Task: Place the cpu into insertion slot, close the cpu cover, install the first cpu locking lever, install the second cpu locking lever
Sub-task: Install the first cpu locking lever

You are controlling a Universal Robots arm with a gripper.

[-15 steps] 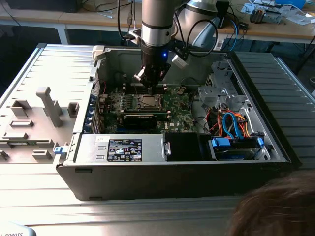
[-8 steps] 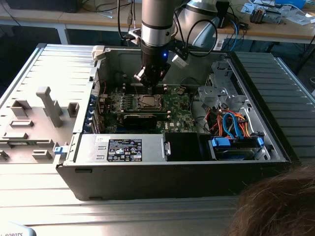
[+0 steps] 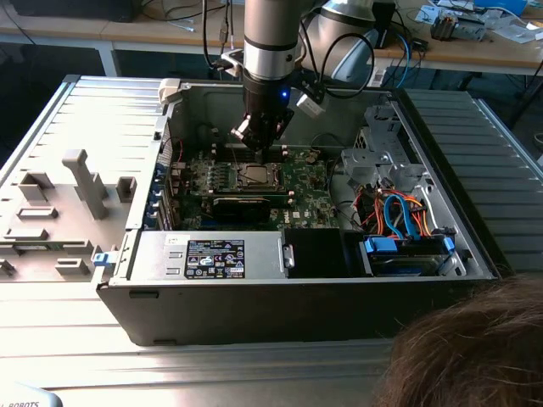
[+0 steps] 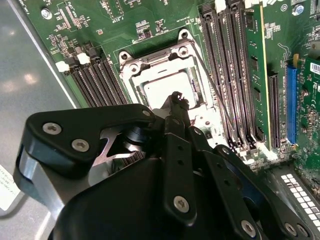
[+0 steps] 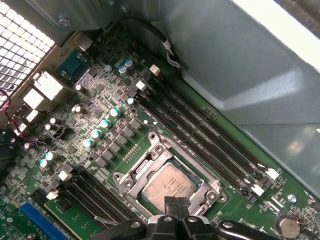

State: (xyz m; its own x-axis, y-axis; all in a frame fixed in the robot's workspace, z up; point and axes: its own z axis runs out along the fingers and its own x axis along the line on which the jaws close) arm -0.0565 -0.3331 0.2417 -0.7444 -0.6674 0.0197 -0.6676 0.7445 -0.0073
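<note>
cpu (image 5: 168, 186) seated in insertion slot (image 5: 131, 176) | cpu cover (image 4: 134, 69) down | jaws together, empty

Ribbed metal table (image 3: 212, 373), open computer case (image 3: 297, 301), grey side panel (image 3: 59, 195)

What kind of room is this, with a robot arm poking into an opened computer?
Probably an electronics lab or workshop. An open computer case lies on its side on a metal table, the gripper hangs over its green circuit board, and a wooden bench behind carries cables and parts.
</note>
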